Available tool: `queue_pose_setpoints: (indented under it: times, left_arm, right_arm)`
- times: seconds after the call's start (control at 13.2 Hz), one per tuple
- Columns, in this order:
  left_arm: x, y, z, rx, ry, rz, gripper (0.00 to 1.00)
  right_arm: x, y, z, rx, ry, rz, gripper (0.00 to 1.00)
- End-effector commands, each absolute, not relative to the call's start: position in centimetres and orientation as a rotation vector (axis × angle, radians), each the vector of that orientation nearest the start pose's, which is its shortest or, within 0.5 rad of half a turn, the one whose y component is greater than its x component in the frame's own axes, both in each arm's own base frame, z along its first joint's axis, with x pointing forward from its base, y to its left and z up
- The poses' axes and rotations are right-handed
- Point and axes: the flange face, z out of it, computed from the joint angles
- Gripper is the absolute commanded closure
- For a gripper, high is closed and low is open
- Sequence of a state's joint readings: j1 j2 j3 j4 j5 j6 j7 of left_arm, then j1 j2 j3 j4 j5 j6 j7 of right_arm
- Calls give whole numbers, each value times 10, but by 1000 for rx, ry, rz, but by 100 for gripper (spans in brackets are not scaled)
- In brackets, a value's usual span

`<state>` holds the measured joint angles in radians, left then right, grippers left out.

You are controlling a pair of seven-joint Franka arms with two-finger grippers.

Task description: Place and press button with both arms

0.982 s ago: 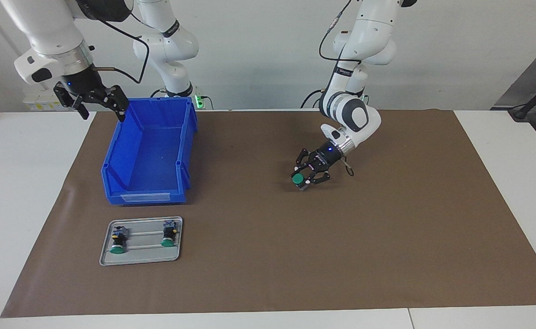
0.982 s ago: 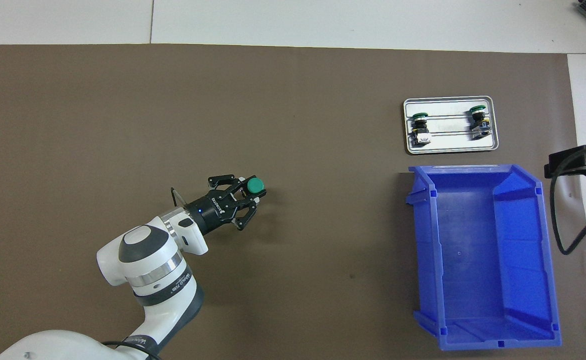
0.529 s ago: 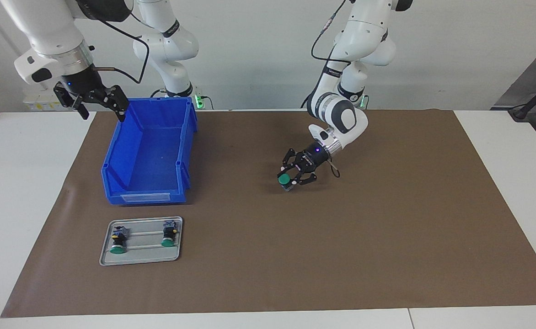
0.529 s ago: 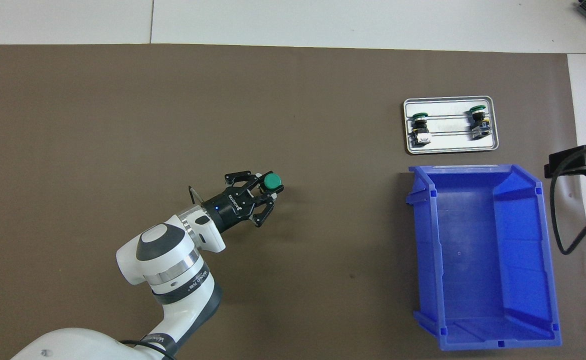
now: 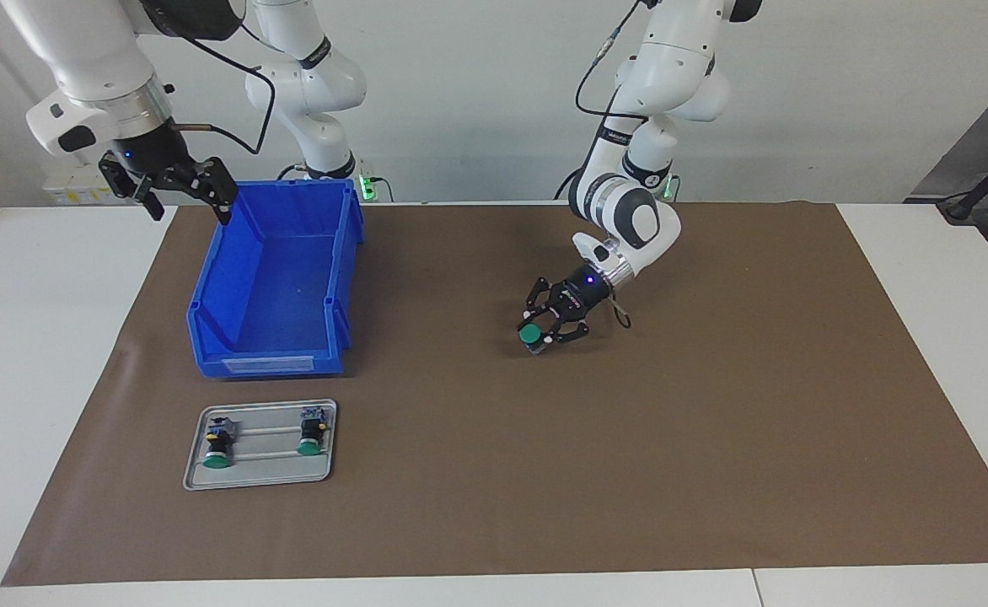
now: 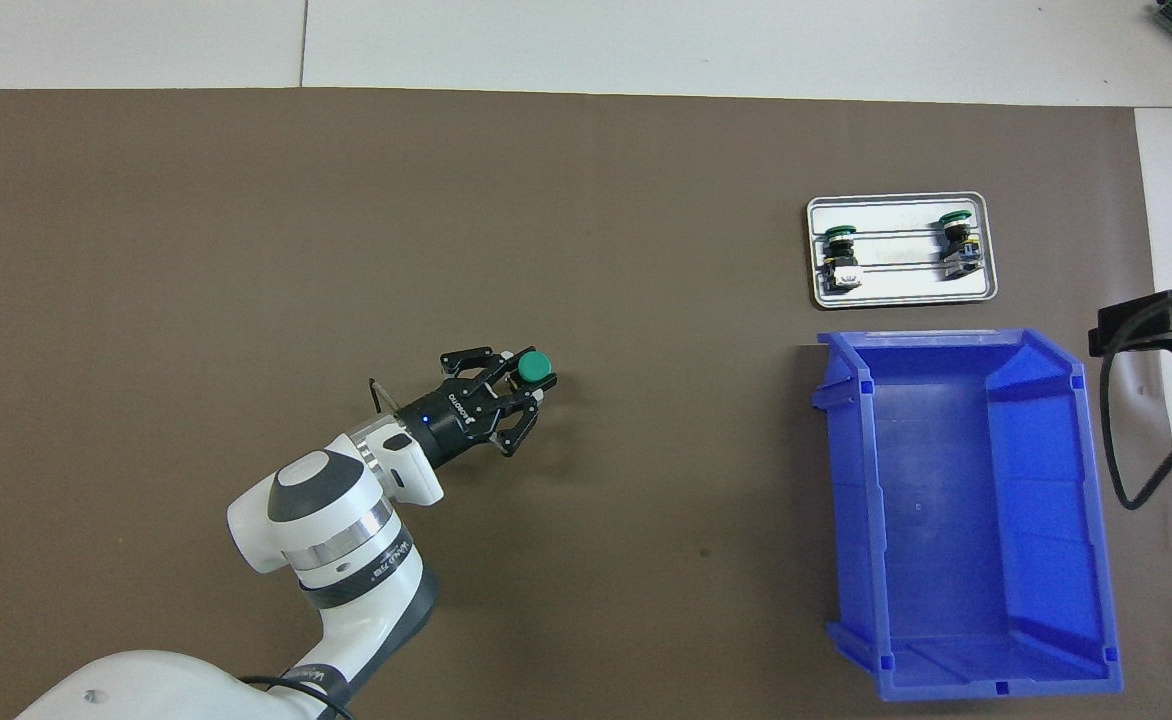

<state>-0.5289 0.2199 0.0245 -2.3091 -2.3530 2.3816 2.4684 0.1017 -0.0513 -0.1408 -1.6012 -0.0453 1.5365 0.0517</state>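
Left gripper, black claw on a white jointed arm, held nearly level over mid-mat: fingers pinched on the green-capped push-button switch, cap upward, base at or just above the brown mat; contact unclear. Right gripper, spread wide, waiting raised beside the blue plastic bin. Two matching switches lie on the flat grey metal tray.

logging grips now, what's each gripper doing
left gripper: shut on the green push-button, low over the brown mat.
right gripper: open, empty, waiting beside the blue bin.
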Motion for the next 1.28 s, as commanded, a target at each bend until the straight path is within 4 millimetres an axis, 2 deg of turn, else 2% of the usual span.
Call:
queue_pose_setpoints:
  times: [0.0,0.3,0.45,0.53,0.6,0.68,0.76,1.21]
  left_arm:
    - [450,-255,245,1944,-809,1217,68]
    - [447,-247,241,1959,-799,1209,68]
    - [446,-241,239,1962,-799,1206,65]
    - [445,-240,239,1965,-798,1205,59]
    - [445,-239,240,1974,-796,1203,35]
    - [445,-237,245,1984,-798,1208,21]
    - [445,-234,250,2012,-795,1208,16]
    - [442,-231,275,2076,-753,1196,14]
  right_arm:
    - [528,-28,635,-3174,129,1,0]
    - [528,-28,634,-3173,129,3,0]
    - [528,-28,635,-3173,129,1,0]
    - [528,-28,635,-3173,129,1,0]
    - [528,-29,635,-3173,132,1,0]
    - [528,-29,635,-3173,132,1,0]
    - [528,-28,635,-3173,129,1,0]
    - [528,-28,635,-3173,129,1,0]
